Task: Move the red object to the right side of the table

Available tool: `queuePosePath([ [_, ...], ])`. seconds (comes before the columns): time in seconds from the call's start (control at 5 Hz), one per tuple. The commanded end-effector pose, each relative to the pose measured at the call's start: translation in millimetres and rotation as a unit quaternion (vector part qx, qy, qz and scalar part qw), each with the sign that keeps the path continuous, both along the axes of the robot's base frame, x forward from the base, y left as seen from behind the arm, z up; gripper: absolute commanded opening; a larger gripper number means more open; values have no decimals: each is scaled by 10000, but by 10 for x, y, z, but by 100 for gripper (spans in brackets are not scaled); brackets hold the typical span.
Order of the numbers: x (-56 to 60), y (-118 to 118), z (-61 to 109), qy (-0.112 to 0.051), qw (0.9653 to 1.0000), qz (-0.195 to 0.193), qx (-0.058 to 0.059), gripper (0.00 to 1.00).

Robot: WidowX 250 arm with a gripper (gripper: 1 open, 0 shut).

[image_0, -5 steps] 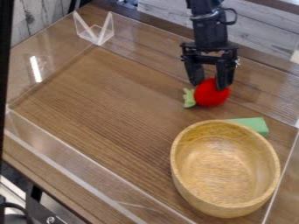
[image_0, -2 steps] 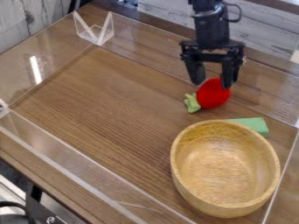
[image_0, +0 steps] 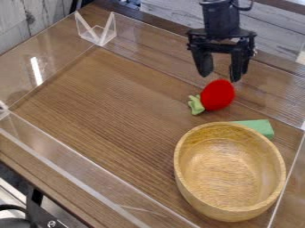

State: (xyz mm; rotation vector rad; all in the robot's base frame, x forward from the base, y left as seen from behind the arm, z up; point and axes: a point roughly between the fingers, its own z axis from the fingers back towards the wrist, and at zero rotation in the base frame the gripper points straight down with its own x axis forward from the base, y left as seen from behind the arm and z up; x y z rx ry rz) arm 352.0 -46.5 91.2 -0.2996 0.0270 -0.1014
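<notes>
The red object (image_0: 217, 93), a small round toy fruit with a green leafy stem at its left, lies on the dark wood table (image_0: 107, 116) toward the right side. My gripper (image_0: 223, 71) hangs just above and behind it, pointing down, its black fingers (image_0: 202, 62) spread open with nothing between them. There is a clear gap between the fingertips and the fruit.
A round light wooden bowl (image_0: 229, 169) stands at the front right. A flat green piece (image_0: 254, 128) lies between the bowl and the fruit. Clear acrylic walls (image_0: 53, 53) edge the table, with a clear bracket (image_0: 95, 28) at the back left.
My open gripper has risen off the red object, which stays lying on the table. One second ago the fingers straddled it.
</notes>
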Motion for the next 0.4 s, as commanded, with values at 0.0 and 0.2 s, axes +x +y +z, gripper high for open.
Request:
queuePosePath([
  [0.0, 50, -19, 236, -446, 9990, 6, 31, 100],
  [0.2, 73, -18, 181, -495, 9988, -7, 59, 100],
])
